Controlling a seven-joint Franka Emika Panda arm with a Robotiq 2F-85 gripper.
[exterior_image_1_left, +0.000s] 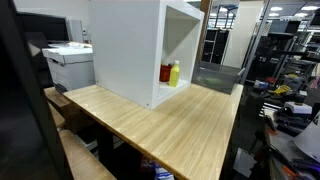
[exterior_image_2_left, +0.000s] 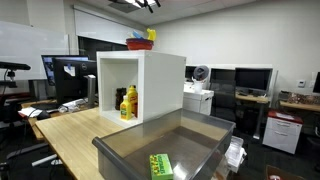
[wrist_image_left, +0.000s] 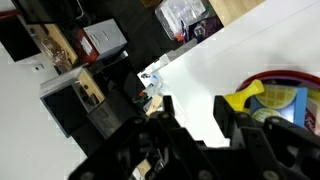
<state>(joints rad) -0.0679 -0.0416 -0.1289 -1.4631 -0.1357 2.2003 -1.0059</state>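
Presently, in the wrist view from left to right: blurred office clutter lies low at the left. At bottom centre is the tool, its two dark fingers standing partly apart. Only the white cabinet top shows between them, so nothing is held. At the right edge a red-rimmed bowl sits on that top, with a yellow piece and a blue piece inside; what they are cannot be told. The bowl lies just beside the finger nearer that edge, not touching it.

In an exterior view the same bowl crowns the cabinet, which stands on the wooden counter. A yellow bottle stands inside the cabinet.

The step, as judged, is an approach beside the bowl with no grasp made. A next move would call for a sideways shift to bring one piece between the fingers, then a descent clear of the rim.
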